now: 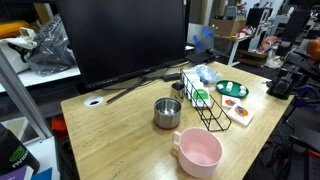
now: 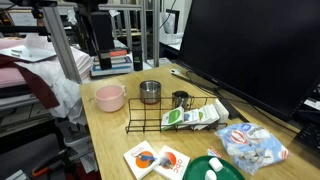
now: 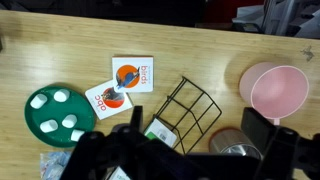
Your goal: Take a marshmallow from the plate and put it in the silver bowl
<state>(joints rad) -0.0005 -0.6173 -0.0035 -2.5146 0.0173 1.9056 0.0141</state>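
The green plate lies at the left of the wrist view with several white marshmallows on it. It also shows in both exterior views. The silver bowl stands next to the pink bowl. In the wrist view the silver bowl is partly hidden by my gripper body. My gripper is open and empty, high above the wire rack, well away from the plate. It appears as a dark shape above the table's far end.
A black wire rack with a green packet stands between plate and silver bowl. Two white cards lie by the plate. A pink bowl, a small metal cup, a marshmallow bag and a big monitor are also here.
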